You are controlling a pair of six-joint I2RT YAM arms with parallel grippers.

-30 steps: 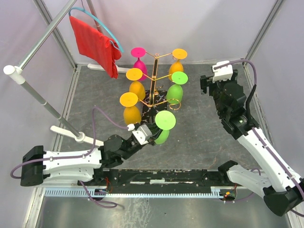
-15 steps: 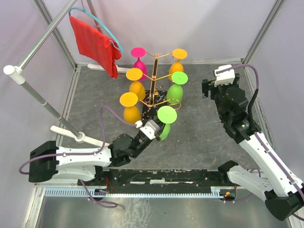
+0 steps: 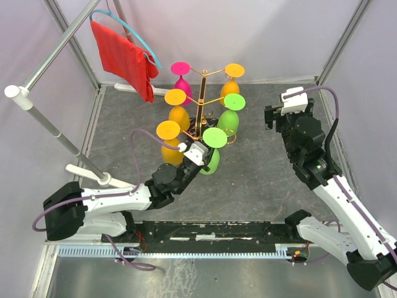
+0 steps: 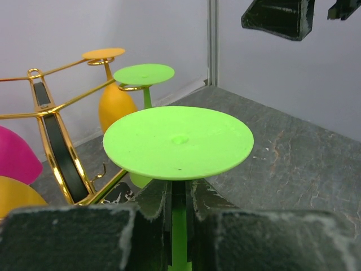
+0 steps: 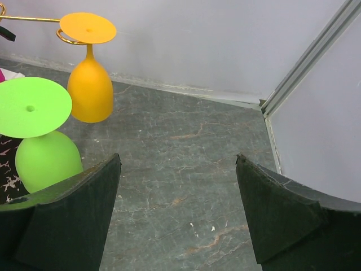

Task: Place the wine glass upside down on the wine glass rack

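Cloth (image 3: 127, 57), red, hangs far left on rail. Left gripper (image 3: 205, 154) clamped tight on stem of green wine glass (image 3: 214, 138), upside down, foot up, just beside near arm of wine glass rack (image 3: 203, 99). Hung glasses (image 3: 179, 117) crowd other arms. Right gripper (image 3: 271, 117) wide open, empty, well apart.

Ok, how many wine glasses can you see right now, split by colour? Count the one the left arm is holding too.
Orange glasses: 3
Green glasses: 2, the nearer one being the held one
Pink glass: 1
Total: 6
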